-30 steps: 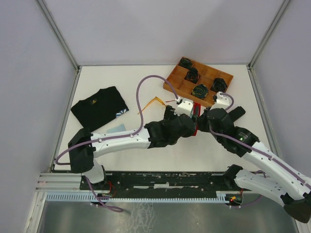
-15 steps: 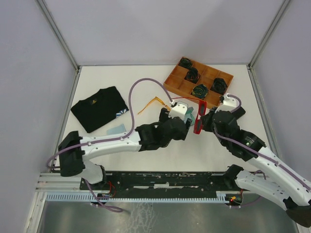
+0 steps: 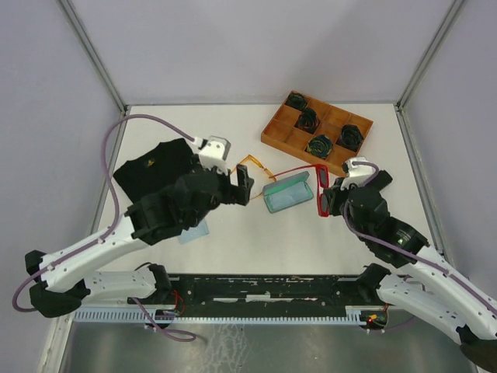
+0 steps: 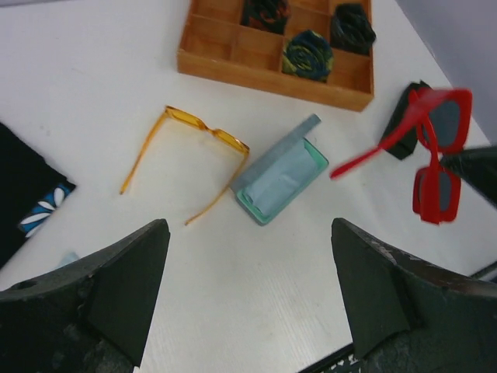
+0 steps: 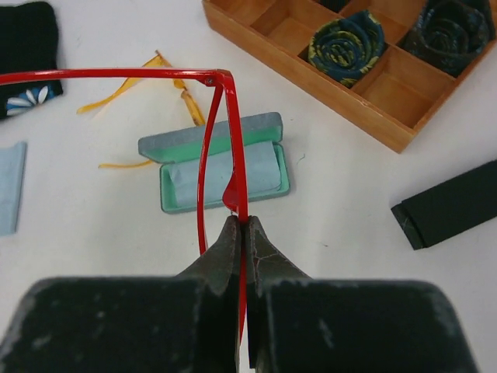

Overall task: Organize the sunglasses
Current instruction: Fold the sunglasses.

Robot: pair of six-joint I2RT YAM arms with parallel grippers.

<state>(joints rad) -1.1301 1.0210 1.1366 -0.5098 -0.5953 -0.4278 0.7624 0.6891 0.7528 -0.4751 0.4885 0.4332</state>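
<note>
**Right claw (image 5: 243,227) pinches the red sunglasses (image 3: 321,191); left claw (image 4: 248,241) is spread wide and holds nothing.**
The red pair is held on edge, gripped at the frame with one temple swung out, just right of the open case (image 3: 285,193). The orange sunglasses (image 4: 203,132) lie unfolded on the bench (image 3: 233,128), just left of that case, in front of the left claw.

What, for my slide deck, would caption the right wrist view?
Right hand pinching the red sunglasses, an open grey-blue case lying just beyond.
</note>
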